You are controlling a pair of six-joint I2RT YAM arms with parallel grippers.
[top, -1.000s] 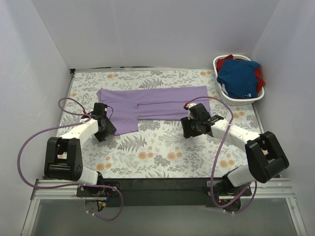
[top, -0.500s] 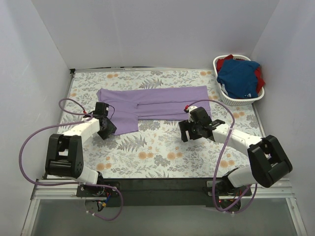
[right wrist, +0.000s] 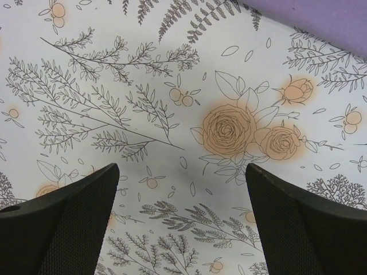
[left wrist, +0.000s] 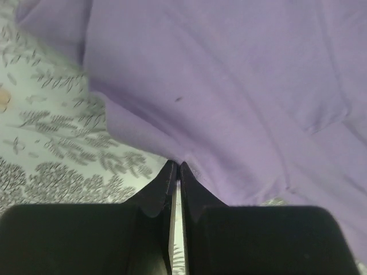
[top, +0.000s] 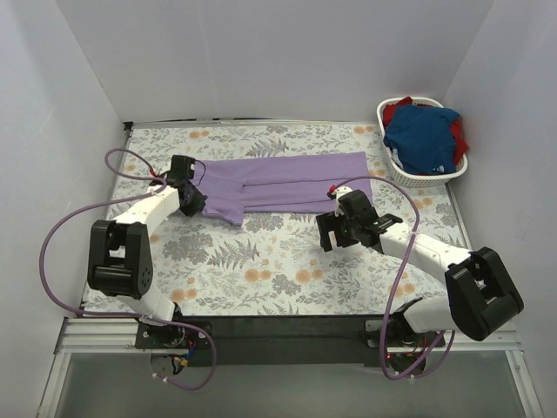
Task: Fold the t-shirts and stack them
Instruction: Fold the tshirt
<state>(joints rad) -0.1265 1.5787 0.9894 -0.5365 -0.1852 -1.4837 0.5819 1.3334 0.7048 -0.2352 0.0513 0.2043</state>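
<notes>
Top view: lavender t-shirt [top: 287, 178] lies on the table [top: 261, 279] as a long, part-folded band; blue t-shirt [top: 422, 139] and red t-shirt [top: 402, 107] wait in the basket [top: 418, 178]; nothing is stacked yet.
Left wrist view: left gripper [left wrist: 175, 167] jaws are pressed together, pinching the lavender edge.
Right wrist view: right gripper [right wrist: 182, 169] jaws are spread over bare tabletop, holding nothing.

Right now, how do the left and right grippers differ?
The left gripper is shut, pinching the near edge of the lavender t-shirt; the right gripper is wide open and holds nothing. The left gripper sits at the shirt's left end; the right gripper is just off its right end, over the bare floral table. Both hang low over the table.
</notes>
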